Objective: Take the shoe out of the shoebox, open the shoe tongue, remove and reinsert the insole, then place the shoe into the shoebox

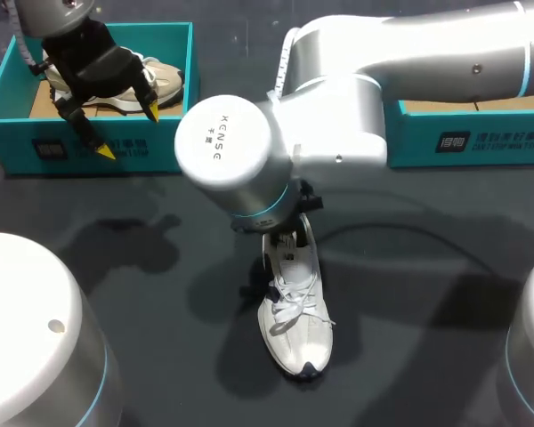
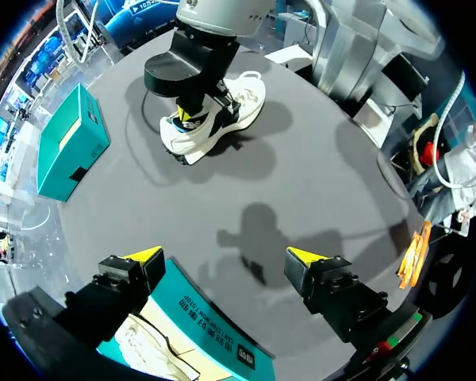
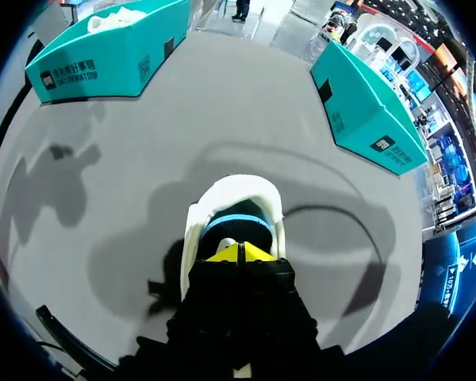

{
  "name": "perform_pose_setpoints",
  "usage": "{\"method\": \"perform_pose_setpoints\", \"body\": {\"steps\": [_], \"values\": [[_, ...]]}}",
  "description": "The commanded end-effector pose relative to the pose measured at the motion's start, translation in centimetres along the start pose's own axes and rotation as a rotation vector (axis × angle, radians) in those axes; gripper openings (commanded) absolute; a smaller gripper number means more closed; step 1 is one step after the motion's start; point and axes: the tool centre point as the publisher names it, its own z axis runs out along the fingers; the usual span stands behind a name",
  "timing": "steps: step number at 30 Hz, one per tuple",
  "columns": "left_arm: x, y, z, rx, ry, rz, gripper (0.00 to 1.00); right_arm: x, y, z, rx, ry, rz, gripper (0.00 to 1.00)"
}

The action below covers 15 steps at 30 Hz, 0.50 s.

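Right fingers [image 3: 230, 254] are sitting pressed together, tips down in the heel opening of the white shoe [image 1: 295, 329]; whether they are pinching the blue insole [image 3: 236, 226] I cannot tell. The shoe is lying on its sole at centre frame on the dark bench [image 1: 427, 294], toe toward the lower edge, laces tied. It is looking light and soft in the upper, stiffer at the sole, so it is likely sliding or tipping if only the insole gets pulled; a hold on the heel collar or the insole's rear edge seems best. Left fingers [image 1: 104, 151] are hanging wide open at upper left over a teal shoebox [image 1: 18, 133] holding another shoe [image 1: 165, 80]. A second shoebox [image 1: 481, 138] is sitting upper right.
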Motion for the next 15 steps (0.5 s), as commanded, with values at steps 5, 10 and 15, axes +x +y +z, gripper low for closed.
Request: {"method": "perform_pose_setpoints", "body": {"steps": [5,10,15], "values": [[0.0,0.0,0.0,-0.002,0.002,0.000,1.00,0.2,0.0,2.8,-0.037,0.084,-0.001,0.00],[0.0,0.0,0.0,-0.002,0.002,0.000,1.00,0.7,-0.6,4.3,0.008,0.099,-0.002,0.00],[0.0,0.0,0.0,-0.002,0.002,0.000,1.00,0.0,-1.3,3.1,0.005,0.087,0.021,0.00]]}}
